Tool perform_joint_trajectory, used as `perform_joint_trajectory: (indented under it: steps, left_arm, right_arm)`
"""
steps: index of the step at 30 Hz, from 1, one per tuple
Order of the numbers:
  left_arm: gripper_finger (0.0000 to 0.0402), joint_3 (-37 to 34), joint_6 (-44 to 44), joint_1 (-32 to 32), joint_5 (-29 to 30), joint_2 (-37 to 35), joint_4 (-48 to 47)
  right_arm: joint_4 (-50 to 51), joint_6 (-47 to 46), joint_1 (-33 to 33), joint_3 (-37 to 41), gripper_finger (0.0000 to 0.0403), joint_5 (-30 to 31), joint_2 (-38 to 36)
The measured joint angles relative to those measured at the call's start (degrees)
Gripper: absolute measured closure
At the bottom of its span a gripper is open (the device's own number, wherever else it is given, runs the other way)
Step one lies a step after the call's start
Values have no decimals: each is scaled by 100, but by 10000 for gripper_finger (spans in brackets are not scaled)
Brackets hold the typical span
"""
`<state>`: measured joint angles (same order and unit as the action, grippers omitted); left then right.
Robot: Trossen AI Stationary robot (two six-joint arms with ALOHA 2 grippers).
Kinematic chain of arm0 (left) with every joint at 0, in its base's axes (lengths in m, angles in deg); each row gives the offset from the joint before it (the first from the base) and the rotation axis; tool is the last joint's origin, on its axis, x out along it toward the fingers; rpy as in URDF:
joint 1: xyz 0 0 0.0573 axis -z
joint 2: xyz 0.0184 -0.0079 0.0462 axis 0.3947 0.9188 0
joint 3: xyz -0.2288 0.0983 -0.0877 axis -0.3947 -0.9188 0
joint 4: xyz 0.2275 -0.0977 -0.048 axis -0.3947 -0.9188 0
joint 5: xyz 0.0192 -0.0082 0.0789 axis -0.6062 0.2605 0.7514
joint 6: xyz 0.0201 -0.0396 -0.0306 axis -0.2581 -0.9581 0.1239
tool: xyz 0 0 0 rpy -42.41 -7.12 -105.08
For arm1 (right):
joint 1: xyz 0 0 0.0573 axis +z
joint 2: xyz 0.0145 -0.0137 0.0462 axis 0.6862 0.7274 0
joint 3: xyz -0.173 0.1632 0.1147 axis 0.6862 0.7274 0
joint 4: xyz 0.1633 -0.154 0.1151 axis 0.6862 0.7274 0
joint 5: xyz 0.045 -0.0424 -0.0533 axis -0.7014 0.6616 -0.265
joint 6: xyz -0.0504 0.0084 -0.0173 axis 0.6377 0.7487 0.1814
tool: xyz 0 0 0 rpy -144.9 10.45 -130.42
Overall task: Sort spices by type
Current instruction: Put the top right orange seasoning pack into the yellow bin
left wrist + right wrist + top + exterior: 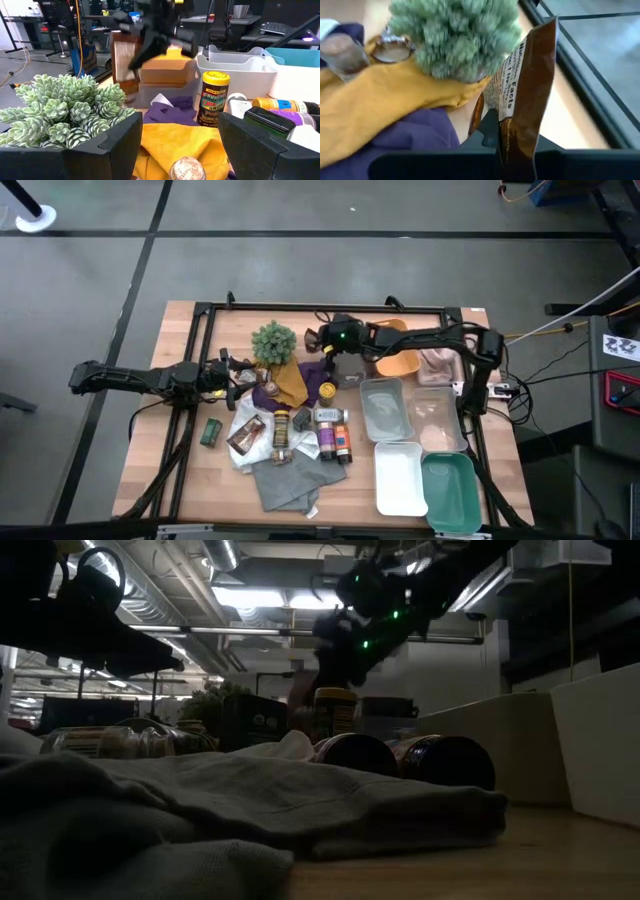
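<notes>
My right gripper (318, 345) hangs over the far middle of the table, beside the small green plant (273, 342), shut on a brown foil packet (525, 90). That packet also shows in the left wrist view (122, 60). Other spices lie near the table's middle on and around cloths: a yellow-topped tin (327, 390), short bottles (282, 430), another brown packet (245, 435) and a green tin (211, 431). My left gripper (235, 375) waits open at the left, level, facing the plant. My right gripper pinches the brown foil packet between its two fingers, on the flat faces near one edge (512, 135). The fingers come slanting down from the table's right side. The packet stands on edge in the hold and seems lifted off the table, next to the plant.
Trays stand at the right: a grey one (385, 408), a clear one (437, 420), a white one (400, 477) and a green one (450, 492); an orange bowl (398, 350) sits behind them. A black frame (300, 308) runs along the table's edges. Mustard and purple cloths (290, 385) lie under the spices.
</notes>
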<state>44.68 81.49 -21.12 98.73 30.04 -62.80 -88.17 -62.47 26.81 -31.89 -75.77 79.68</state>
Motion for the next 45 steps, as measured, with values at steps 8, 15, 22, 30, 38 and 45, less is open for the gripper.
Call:
perform_joint_trajectory:
  steps: [8,15,22,30,38,45]
  left_arm:
    - [150,0,-2,2,0,2,0]
    - [150,0,-173,0,0,2,-2]
    - [150,1,-443,1,0,2,-1]
    - [150,0,-455,1,0,0,0]
    - [150,2,-455,2,-1,2,0]
    - [150,1,-455,1,0,2,-2]
  right_arm:
    - [1807,299,43,-640,398,2,-834]
    - [3060,383,42,-815,400,92,-1707]
    - [4341,113,42,-815,401,407,-2239]
    - [5133,-79,39,-493,401,764,-2304]
    - [5045,-324,37,456,400,1442,-2461]
    - [4165,-484,35,1369,400,1774,-2758]
